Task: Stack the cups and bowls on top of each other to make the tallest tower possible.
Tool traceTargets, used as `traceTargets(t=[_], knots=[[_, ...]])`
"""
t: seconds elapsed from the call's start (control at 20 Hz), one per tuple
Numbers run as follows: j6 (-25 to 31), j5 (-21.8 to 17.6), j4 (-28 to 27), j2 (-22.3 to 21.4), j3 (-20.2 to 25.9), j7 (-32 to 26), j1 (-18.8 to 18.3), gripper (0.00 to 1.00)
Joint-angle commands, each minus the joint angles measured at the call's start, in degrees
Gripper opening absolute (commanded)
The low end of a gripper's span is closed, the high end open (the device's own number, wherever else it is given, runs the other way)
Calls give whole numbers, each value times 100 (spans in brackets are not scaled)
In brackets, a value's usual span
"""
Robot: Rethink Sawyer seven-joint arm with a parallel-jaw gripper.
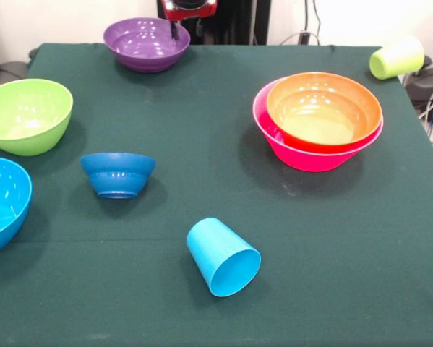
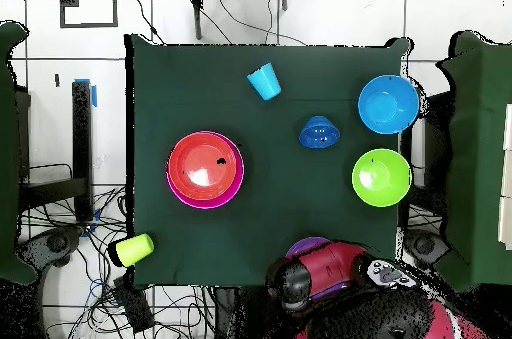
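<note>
The red and black gripper hangs over the shiny purple plastic bowl; I cannot tell its grip. The sky blue plastic cup lies on its side, mouth facing the near right corner.

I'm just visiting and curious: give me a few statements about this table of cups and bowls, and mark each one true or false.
1. The orange bowl sits nested inside the pink bowl. True.
2. The sky blue cup stands upright. False: it lies on its side.
3. The small dark blue bowl sits upside down on the green tablecloth. True.
4. The purple bowl is stacked in the lime green bowl. False: each sits alone, apart.
5. The yellow-green cup lies at a table corner. True.
</note>
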Motion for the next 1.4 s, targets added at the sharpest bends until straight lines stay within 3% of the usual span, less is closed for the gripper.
traceTargets(t=[0.05,1.15,1.2,1.35,1.4], knots=[[-566,-447,-589,206,164,-8,13,100],[-560,-352,-591,100,210,-120,24,100],[-636,-337,-553,114,266,-145,-58,0],[-545,-261,-545,137,326,-233,-155,0],[-423,-268,-583,65,240,-181,-17,0]])
